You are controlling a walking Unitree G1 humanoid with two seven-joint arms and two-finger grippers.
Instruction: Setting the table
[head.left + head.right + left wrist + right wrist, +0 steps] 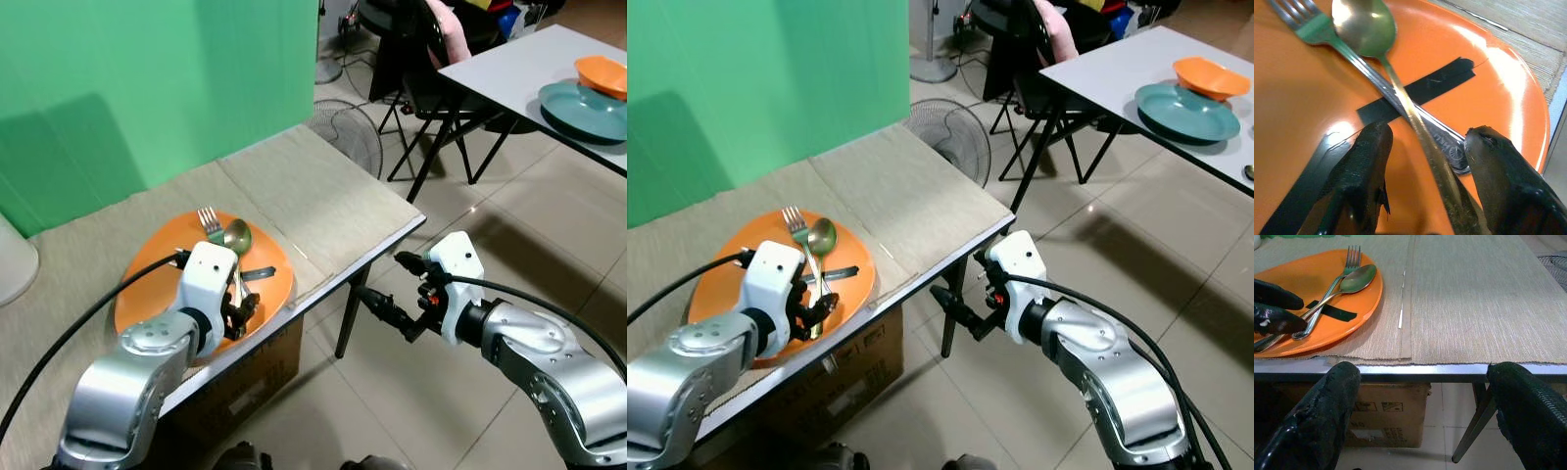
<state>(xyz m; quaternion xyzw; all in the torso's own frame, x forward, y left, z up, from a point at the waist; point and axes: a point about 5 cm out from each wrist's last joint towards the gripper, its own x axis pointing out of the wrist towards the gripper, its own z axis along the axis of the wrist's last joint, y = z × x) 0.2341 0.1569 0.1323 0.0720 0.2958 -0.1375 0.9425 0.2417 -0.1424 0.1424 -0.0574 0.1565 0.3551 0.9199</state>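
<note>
Seen through the left wrist camera: a silver metal fork and a silver metal spoon crossed on a round orange plastic plate, over a strip of black tape stuck to the plate, with the left gripper spread open and its two black fingers either side of the handles, not clamped. Engraving on the fork handle too blurred to read. From the head cameras, more of the setting: plate lying on a beige woven table runner atop a low grey table near its front edge, green backdrop wall behind, brown cardboard box beneath the table, a floor fan just past the far corner, a dark folding chair beyond. Farther right, well apart, a second white table carrying a teal plate with an orange bowl on it. Right gripper held out over the tiled floor beside the low table, fingers wide apart and gripping nothing. Through the right wrist camera, looking back at the table edge, small printed symbols on the box, too small to read.
</note>
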